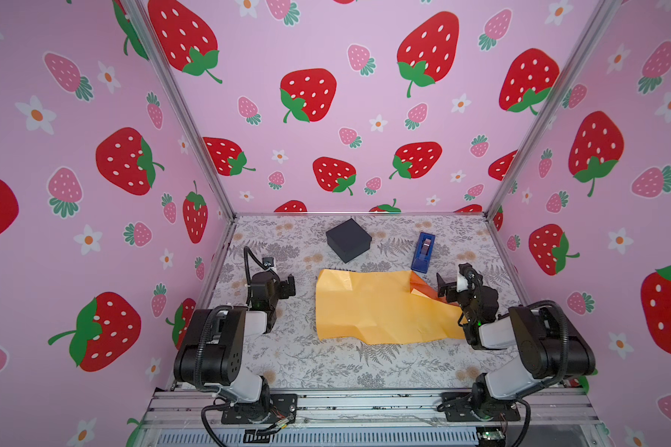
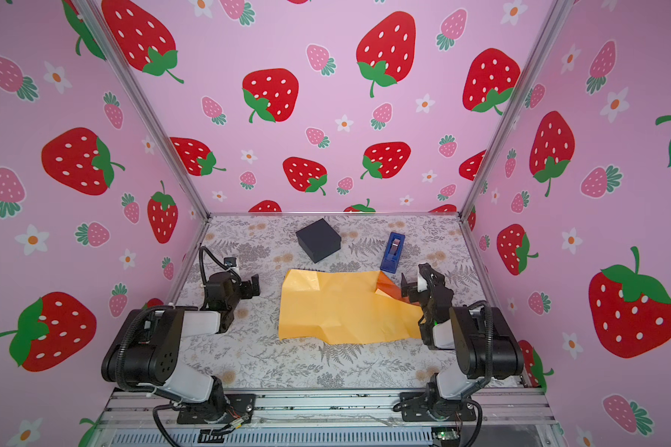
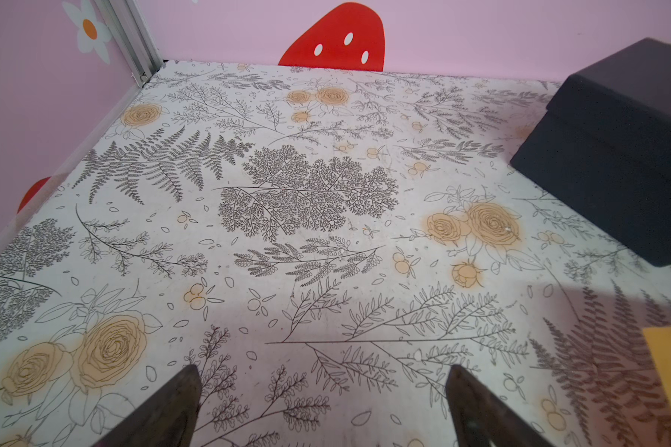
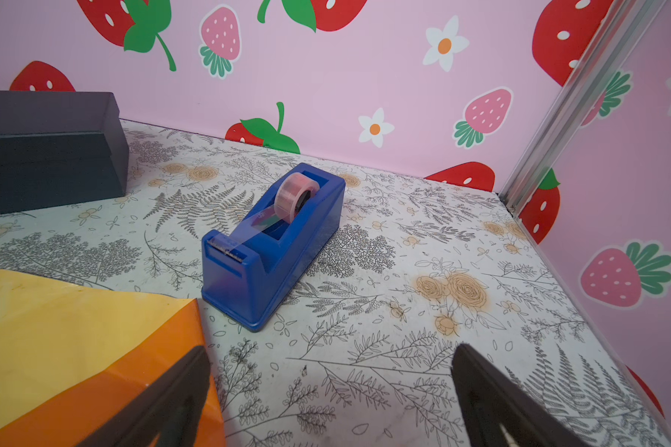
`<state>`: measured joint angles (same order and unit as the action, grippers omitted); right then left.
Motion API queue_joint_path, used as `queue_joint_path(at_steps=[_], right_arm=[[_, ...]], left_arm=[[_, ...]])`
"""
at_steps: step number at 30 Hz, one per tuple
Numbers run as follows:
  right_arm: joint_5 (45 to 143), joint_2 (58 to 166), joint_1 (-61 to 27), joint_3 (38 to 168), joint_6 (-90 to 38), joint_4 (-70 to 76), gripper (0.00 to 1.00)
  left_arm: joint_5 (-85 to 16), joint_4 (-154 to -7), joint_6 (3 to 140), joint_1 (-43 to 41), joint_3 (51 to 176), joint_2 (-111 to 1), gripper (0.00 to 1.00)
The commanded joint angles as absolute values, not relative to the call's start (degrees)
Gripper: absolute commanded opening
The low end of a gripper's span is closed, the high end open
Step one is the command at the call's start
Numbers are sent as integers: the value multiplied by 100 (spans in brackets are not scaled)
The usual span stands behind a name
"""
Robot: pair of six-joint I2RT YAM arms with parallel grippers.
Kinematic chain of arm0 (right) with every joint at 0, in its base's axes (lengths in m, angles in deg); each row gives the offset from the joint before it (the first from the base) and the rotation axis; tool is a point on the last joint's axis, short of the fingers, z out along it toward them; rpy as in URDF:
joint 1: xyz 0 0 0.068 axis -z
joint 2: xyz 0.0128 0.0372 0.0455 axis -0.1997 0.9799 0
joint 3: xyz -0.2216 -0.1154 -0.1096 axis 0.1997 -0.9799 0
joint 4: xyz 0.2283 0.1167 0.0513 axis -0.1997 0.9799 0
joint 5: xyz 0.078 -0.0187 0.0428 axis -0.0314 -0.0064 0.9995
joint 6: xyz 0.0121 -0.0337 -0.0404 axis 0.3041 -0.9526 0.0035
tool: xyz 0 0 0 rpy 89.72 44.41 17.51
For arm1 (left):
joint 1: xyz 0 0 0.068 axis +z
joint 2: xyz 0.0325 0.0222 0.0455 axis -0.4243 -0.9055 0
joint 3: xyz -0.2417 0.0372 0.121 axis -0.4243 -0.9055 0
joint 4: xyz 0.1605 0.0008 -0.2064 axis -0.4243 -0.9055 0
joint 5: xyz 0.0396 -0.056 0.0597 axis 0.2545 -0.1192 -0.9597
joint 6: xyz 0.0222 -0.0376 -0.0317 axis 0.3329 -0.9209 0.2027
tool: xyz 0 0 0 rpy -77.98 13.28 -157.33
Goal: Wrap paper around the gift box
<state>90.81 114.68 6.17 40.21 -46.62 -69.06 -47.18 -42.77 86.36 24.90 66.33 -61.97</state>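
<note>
I see my left gripper left of the paper, jaws spread wide, empty. The paper lies creased, pale side up, its far right corner flipped to glossy orange. The gift box sits just beyond the paper's far edge, and the tape dispenser beyond that flipped corner. My right gripper hangs at the paper's right edge, jaws wide, empty.

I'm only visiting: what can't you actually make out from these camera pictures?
gift box: its closed lid hides the inside; both wrist views cut it off at a frame edge.
paper: in both top views the right arm covers its right edge; the underside shows only at one turned-up orange corner.
tape dispenser: in both top views too small to show the tape's loose end.
</note>
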Motion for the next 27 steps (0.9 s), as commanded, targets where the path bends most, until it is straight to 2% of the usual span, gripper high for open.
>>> queue_joint_path(at_steps=[1,10,13,17,22,27], right_arm=[[9153,11409,672,3992,-4726,-7049,100],[8888,11350,655,3991,-4627,-7016,100],[8815,11129,633,4097,-4640,-6663,100],[8706,10742,581,4424,-4579,-5686,100],[8502,10108,512,5014,-4389,-3946,97],[8878,9433,483,5259,-4108,-2847,92]], left_arm=[[-4643,-4157,8623,2526,6771,-6155,99],[-4663,-4128,8629,2528,6747,-6114,99],[-4749,-4541,8624,2500,6876,-5859,100],[-5031,-5304,8589,2440,7107,-5385,98],[-5804,-6697,8471,1765,7664,-4802,97],[-5305,-8012,7902,1346,8354,-4585,94]])
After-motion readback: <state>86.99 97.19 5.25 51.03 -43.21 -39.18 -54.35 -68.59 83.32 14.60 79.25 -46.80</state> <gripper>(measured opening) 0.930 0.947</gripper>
